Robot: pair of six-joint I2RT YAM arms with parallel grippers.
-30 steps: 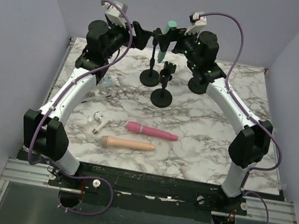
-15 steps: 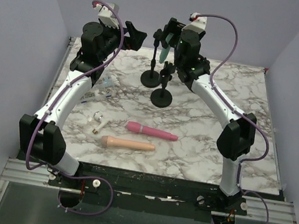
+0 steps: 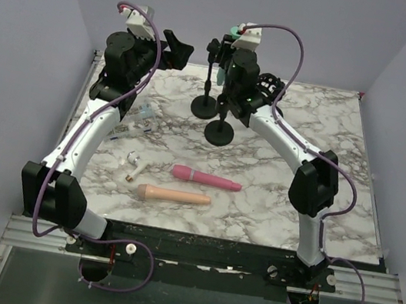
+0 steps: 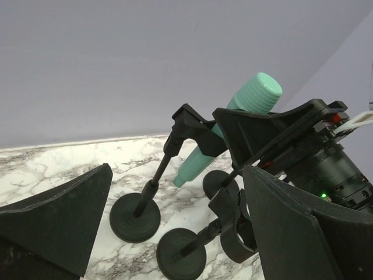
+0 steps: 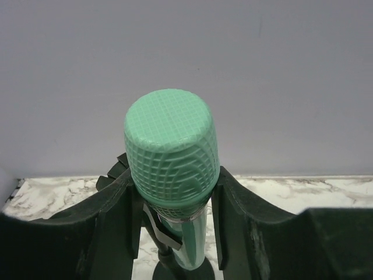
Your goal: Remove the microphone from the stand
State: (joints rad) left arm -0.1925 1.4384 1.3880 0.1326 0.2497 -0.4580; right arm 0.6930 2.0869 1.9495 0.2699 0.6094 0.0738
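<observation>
1. From above, the right gripper (image 3: 233, 44) hides most of the green microphone (image 3: 231, 33), upper centre; only a sliver shows.
2. Its wrist view shows it pinching the microphone below the head.
3. The microphone sits tilted in the stand (image 4: 152, 185) clip; the base is cut off in that view.
4. The left gripper (image 3: 175, 46) hangs spread wide, just left.
5. Marbled white table (image 3: 282, 189); plain lilac walls (image 3: 236, 1).
</observation>
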